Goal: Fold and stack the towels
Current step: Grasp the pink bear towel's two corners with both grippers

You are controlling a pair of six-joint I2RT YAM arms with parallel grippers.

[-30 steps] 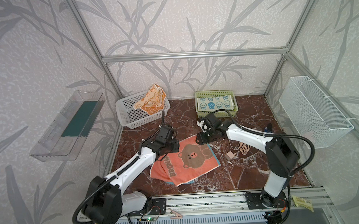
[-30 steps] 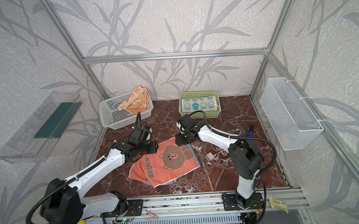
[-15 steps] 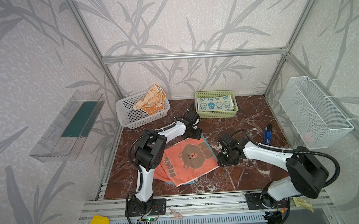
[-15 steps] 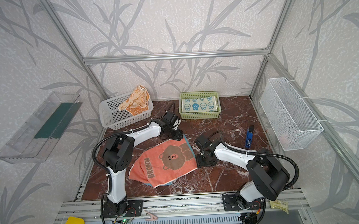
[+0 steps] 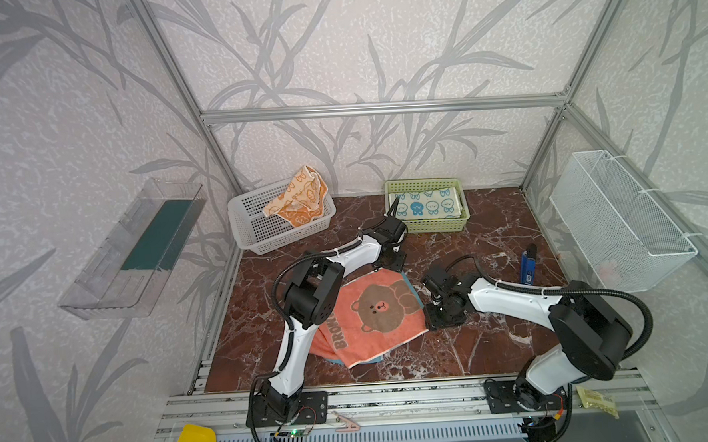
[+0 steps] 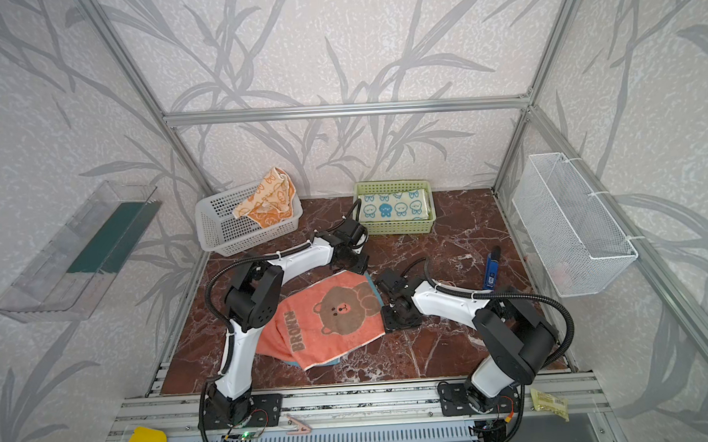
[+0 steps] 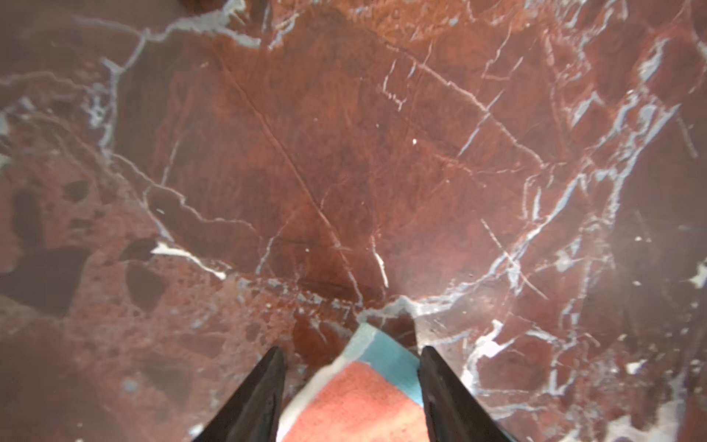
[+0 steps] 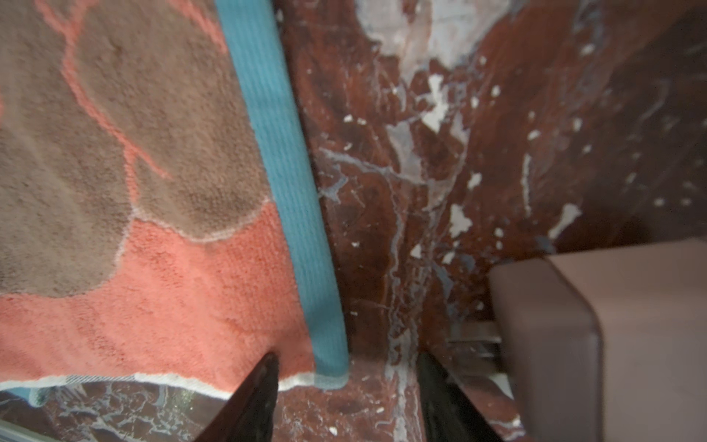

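Both arms have swung since a second ago: left jaws, apart, now straddle the far corner of the coral bear towel [image 5: 380,312], lettered "BROWN", mid-bench [image 5: 490,231]; right jaws, apart, its right corner.

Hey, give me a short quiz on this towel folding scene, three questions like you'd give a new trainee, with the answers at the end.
1. Which hand is at the corner of the coral bear towel nearest the green basket?
2. The white basket holds: A an orange-bunny towel; B a whale towel; C a sponge.
3. True or false: a folded blue-bunny towel lies in the green basket.
Key: 1 the left hand; 2 A; 3 true.
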